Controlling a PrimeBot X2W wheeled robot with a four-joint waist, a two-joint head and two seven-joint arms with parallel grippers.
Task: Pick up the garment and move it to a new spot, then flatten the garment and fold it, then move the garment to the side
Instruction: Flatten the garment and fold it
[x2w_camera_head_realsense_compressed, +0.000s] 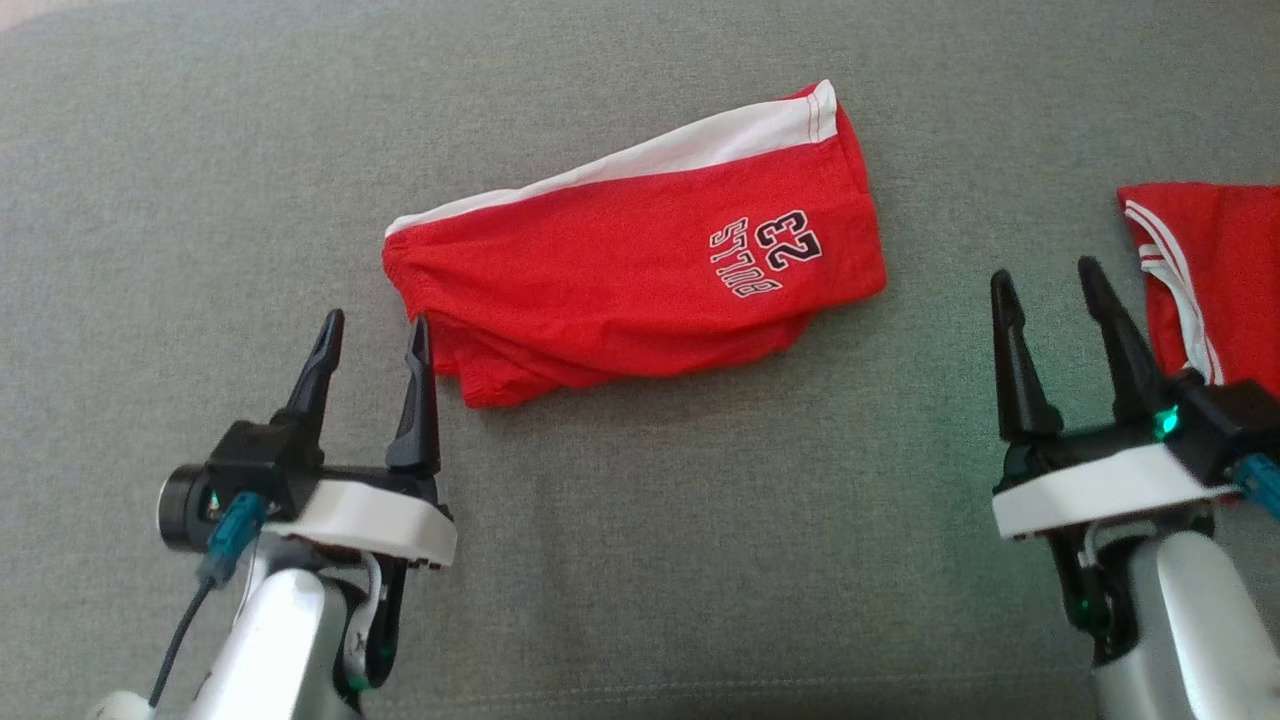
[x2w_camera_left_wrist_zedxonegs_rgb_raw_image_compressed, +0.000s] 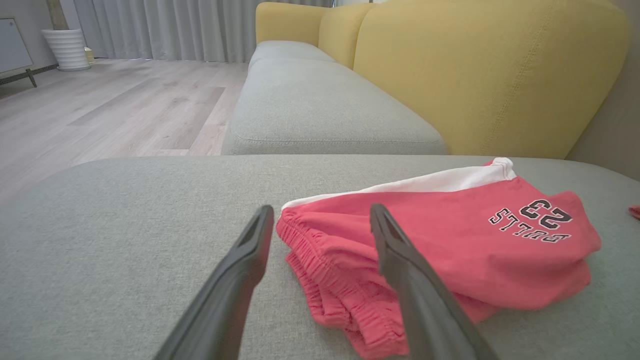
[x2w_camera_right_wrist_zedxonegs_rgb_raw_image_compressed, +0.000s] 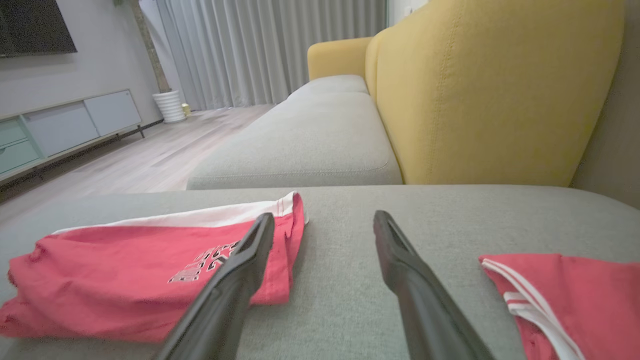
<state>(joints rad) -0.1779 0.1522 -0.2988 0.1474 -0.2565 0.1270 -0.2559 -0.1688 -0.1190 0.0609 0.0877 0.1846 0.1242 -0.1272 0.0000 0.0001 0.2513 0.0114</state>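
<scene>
Shorts (x2w_camera_head_realsense_compressed: 620, 270): rumpled, doubled over; I reckon flattening, folding and shifting aside remain
Left pincer (x2w_camera_head_realsense_compressed: 378, 320): spread, empty, beside waistband (x2w_camera_head_realsense_compressed: 402, 268)
Right pincer (x2w_camera_head_realsense_compressed: 1044, 270): spread, empty

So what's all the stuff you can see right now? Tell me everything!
shorts: one, red with a white side stripe and "BULLS 23" print, lying rumpled in the middle of the seat
second garment: one, red with white stripes, at the robot's far right on the seat
sofa seat: grey, under both garments
sofa back: yellow, behind the seat
floor: pale wood, beyond the sofa
ribbed pot: one, white, on the floor by the curtains
curtains: grey, far wall
cabinet: one, pale, low along the wall
left end effector: one, dark fingers, open, beside the shorts' waistband end
right end effector: one, dark fingers, open, between the two garments
</scene>
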